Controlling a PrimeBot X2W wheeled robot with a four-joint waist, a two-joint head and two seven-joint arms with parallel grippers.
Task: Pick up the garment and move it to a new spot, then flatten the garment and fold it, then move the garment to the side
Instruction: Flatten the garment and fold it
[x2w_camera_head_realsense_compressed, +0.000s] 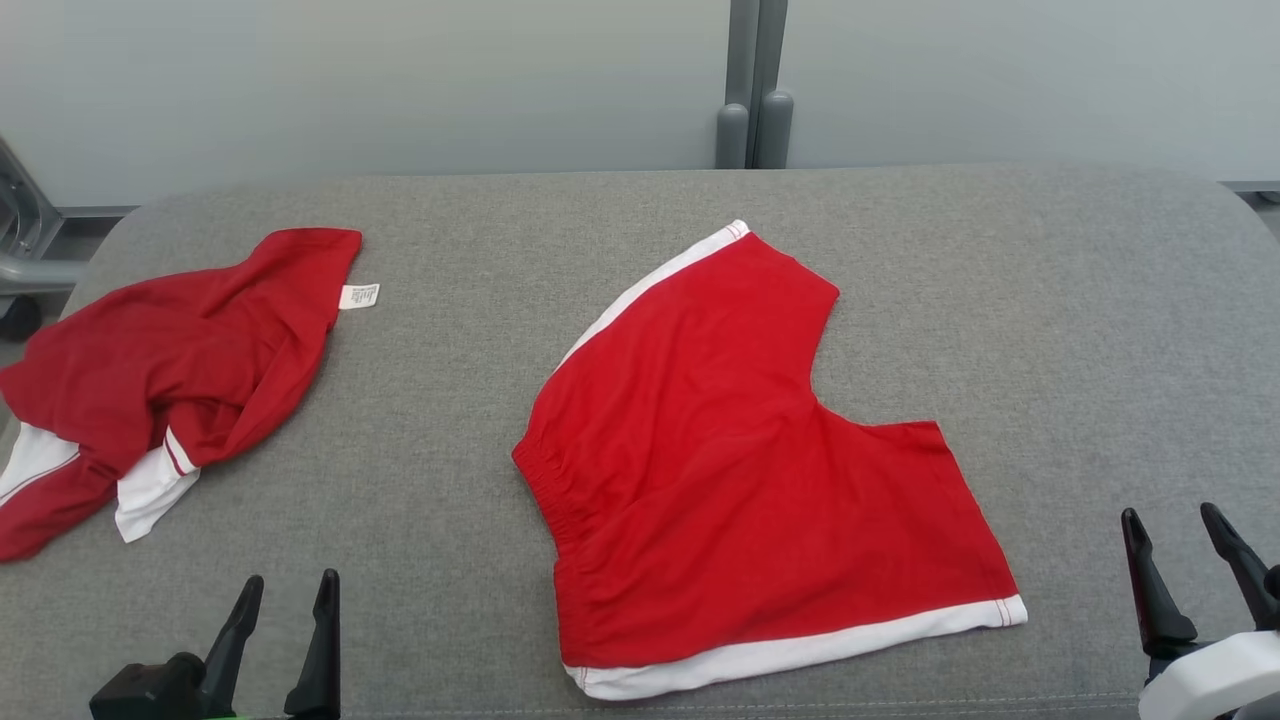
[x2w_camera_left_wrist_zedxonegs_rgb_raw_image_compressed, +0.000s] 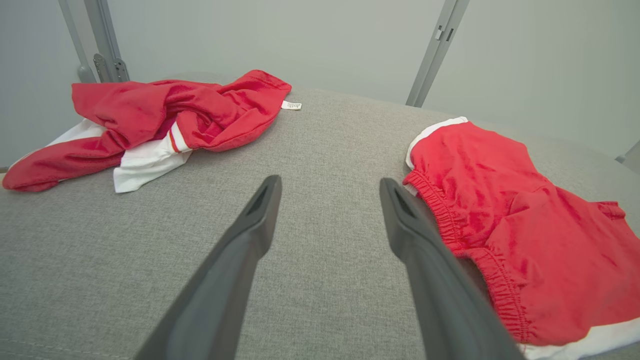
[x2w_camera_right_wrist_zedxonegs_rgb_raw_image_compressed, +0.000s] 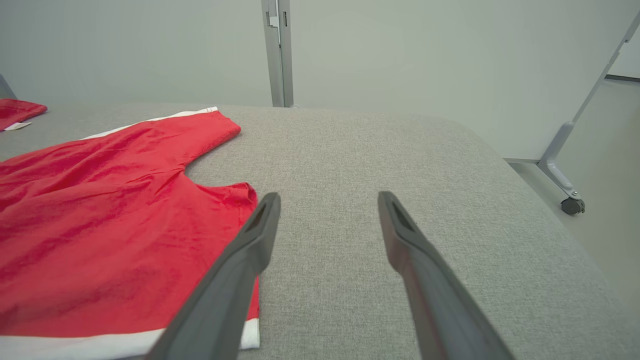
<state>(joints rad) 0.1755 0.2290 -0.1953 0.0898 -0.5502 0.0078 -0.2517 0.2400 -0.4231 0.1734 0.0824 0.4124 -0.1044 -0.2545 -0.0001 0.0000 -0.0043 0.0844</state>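
Both arms parked low: left gripper (x2w_camera_head_realsense_compressed: 285, 590) and right gripper (x2w_camera_head_realsense_compressed: 1175, 525) each have their 2 fingers spread wide, pointing forward, holding nothing.

The crumpled red and white garment (x2w_camera_head_realsense_compressed: 150, 370) is cut by the head view's left edge. Its small white label (x2w_camera_head_realsense_compressed: 359, 296) has print too small to read. The flat red white-hemmed shorts (x2w_camera_right_wrist_zedxonegs_rgb_raw_image_compressed: 100, 225) run off the right wrist view's left edge.
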